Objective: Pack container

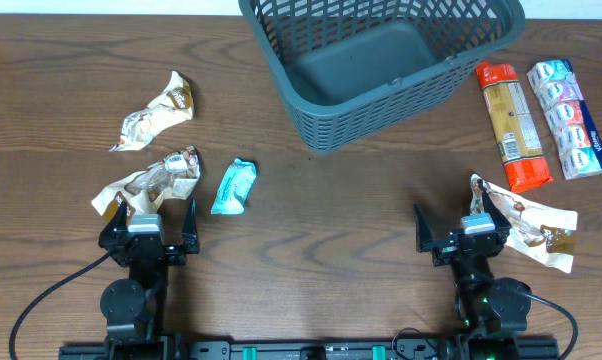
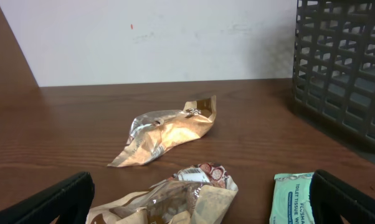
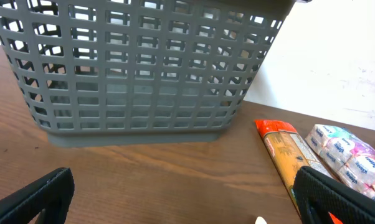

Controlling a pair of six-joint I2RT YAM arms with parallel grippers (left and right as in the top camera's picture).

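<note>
The container (image 1: 381,112), a dark grey lattice basket, stands empty at the back centre and tilts in the overhead view. It fills the right wrist view (image 3: 137,74) and the right edge of the left wrist view (image 2: 343,74). My left gripper (image 1: 151,212) is open and raised at the front left. A crumpled brown packet (image 2: 181,199) lies on the table below its fingers, untouched. My right gripper (image 1: 459,215) is open at the front right with bare table between its fingers (image 3: 343,199).
A second crumpled packet (image 1: 156,112) lies farther back on the left, and a teal wipes packet (image 1: 233,187) lies right of the left gripper. Right of the basket lie a long orange packet (image 1: 514,125) and a tissue pack (image 1: 569,118). Another crumpled packet (image 1: 536,225) lies beside the right gripper.
</note>
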